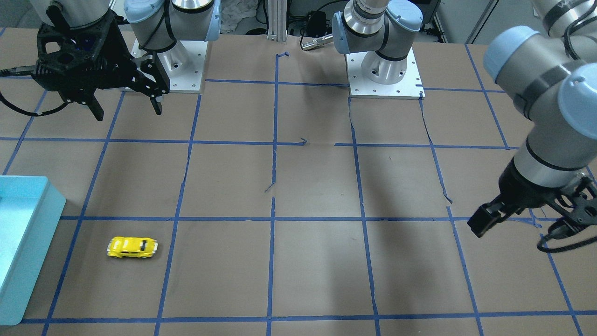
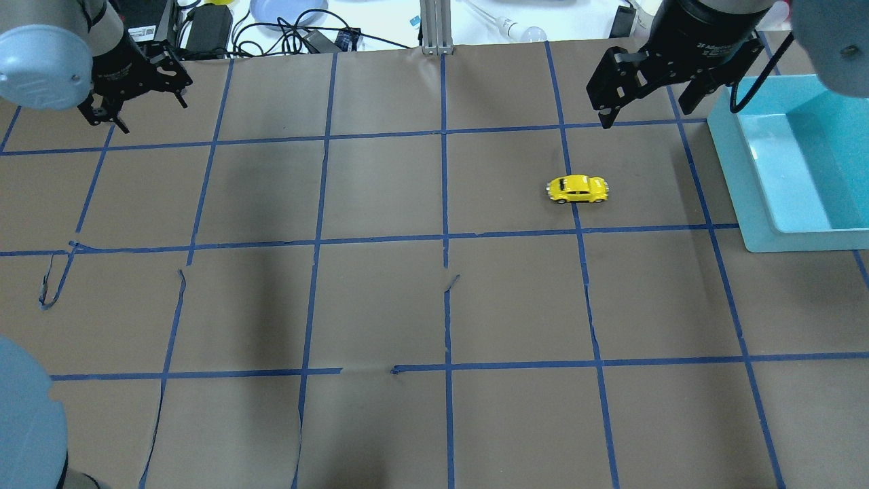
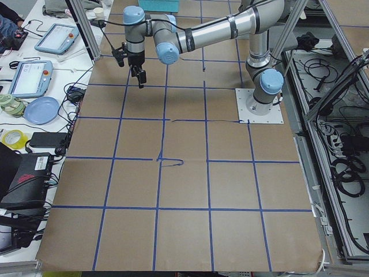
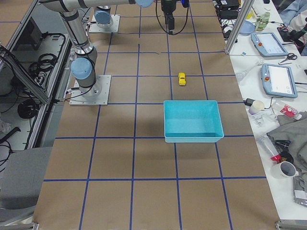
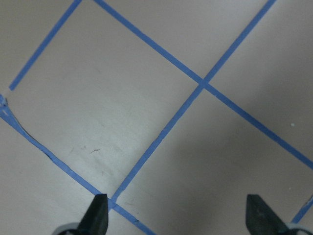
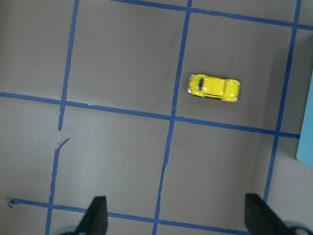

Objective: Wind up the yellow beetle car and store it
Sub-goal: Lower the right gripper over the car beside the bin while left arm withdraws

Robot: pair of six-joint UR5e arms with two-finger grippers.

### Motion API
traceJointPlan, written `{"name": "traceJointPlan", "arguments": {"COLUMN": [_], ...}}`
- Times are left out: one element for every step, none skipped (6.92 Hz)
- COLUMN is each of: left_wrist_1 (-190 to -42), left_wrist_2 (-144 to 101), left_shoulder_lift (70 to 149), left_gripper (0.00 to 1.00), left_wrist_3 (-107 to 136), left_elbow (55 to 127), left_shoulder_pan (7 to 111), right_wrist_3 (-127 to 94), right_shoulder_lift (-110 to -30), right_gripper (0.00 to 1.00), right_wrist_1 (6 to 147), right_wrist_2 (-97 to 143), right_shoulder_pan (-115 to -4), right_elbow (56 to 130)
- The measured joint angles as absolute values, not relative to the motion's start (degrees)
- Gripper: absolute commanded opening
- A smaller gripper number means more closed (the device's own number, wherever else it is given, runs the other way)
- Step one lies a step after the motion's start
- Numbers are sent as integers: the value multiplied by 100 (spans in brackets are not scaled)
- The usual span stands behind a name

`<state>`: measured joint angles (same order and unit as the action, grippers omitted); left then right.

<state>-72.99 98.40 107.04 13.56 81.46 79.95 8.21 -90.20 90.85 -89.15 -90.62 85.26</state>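
Note:
The yellow beetle car (image 2: 578,189) stands on its wheels on the brown paper, just left of the teal bin (image 2: 753,204). It also shows in the front view (image 1: 133,247), the right side view (image 4: 182,79) and the right wrist view (image 6: 215,88). My right gripper (image 2: 645,115) hangs open and empty high above the table, beyond the car, fingers pointing down (image 1: 128,112) (image 6: 177,218). My left gripper (image 2: 153,112) is open and empty over the far left of the table (image 1: 522,224) (image 5: 178,218), far from the car.
The teal bin (image 1: 28,261) is open-topped and looks empty (image 4: 192,136). Blue tape lines grid the paper, torn in places. Tablets, cables and cups lie on the white benches beyond the table's far edge.

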Motion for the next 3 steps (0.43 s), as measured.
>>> {"name": "traceJointPlan", "arguments": {"left_wrist_1": [-7429,-7491,-7515], "left_wrist_2": [9781,9606,9342], "left_shoulder_lift": [10512,10343,10204], "left_gripper": [100,100,100], "left_wrist_3": [1126,792,376], "left_elbow": [8128,8150,8192], "left_shoulder_pan": [8198,8291,8330], "right_wrist_3": [834,856,941], "right_shoulder_lift": [-9019,-9018,-9018], "right_gripper": [100,100,100], "right_wrist_1": [9087,9086,9082], "right_wrist_2": [-8913,-8908,-8900], "right_shoulder_pan": [-9062,-9062,-9061], "right_elbow": [8526,8525,8525]}}
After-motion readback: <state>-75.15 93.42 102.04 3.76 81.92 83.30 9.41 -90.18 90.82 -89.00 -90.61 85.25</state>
